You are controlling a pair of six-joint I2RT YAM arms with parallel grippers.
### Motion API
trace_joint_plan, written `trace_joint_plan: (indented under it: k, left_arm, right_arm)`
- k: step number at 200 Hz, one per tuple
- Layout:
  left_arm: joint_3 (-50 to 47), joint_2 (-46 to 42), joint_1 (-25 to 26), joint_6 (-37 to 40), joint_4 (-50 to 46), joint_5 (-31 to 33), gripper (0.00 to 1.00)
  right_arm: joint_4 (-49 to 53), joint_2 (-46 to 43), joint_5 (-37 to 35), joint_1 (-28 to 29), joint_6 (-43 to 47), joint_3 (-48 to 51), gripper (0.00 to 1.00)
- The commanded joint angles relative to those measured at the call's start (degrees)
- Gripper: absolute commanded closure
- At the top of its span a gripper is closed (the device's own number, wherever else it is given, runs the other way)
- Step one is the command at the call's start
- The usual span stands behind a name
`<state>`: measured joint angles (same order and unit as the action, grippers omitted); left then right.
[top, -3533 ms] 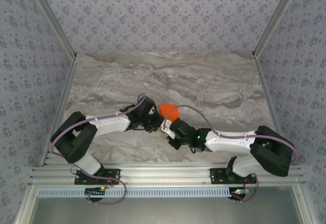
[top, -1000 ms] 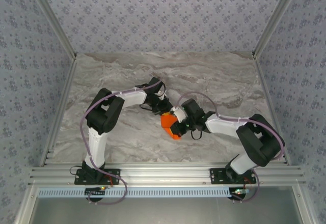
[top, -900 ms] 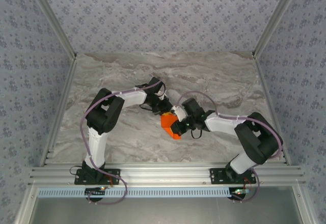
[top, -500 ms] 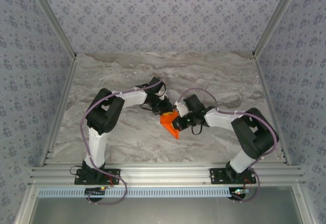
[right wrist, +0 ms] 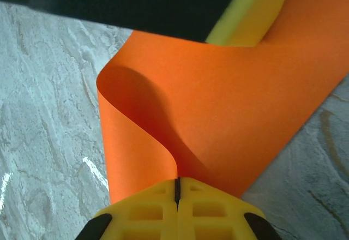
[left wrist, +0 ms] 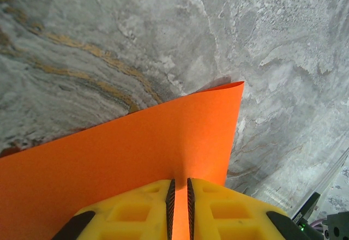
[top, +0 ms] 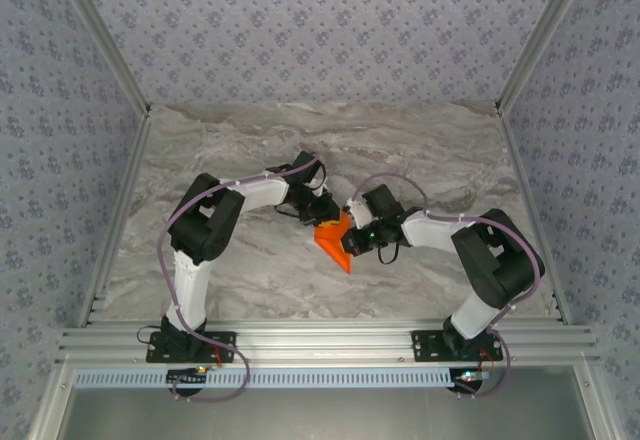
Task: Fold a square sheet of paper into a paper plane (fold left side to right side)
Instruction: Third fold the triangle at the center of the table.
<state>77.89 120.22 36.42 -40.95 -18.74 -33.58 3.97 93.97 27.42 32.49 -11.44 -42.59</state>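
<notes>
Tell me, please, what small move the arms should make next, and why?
Probably bring the right gripper down to the table: the left gripper presses on and the right gripper pinches the square sheet of paper, which bows in a soft, uncreased loop between them, so it needs flattening.

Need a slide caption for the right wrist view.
Right end effector pinching the curled orange sheet of paper, marble table beneath.

**Matt paper, moulded plastic, veined stone**

The paper (left wrist: 136, 142) is thin, smooth and matt, of bright orange colour; the left fingers (left wrist: 131, 218) and right fingers (right wrist: 142, 215) are yellow moulded plastic, matt, with recessed cells; the table (top: 230, 140) looks like grey veined marble, smooth, with a slight sheen; the rails (top: 330, 340) are ribbed bare metal; the walls (top: 300, 30) carry a matt printed pattern.
</notes>
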Motion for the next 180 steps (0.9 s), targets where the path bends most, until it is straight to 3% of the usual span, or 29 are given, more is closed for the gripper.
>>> trace_joint_plan:
  k: [1, 180]
  left_arm:
    - [1.29, 1.93, 0.5, 1.14, -3.3, 1.33, 0.83]
    - [1.21, 1.59, 0.58, 1.05, -3.87, 1.47, 0.83]
  right_arm:
    - [1.39, 0.75, -0.94, -0.65, -1.31, -1.35, 1.0]
    - [3.49, 1.39, -1.14, -0.59, -0.77, -2.01, 1.0]
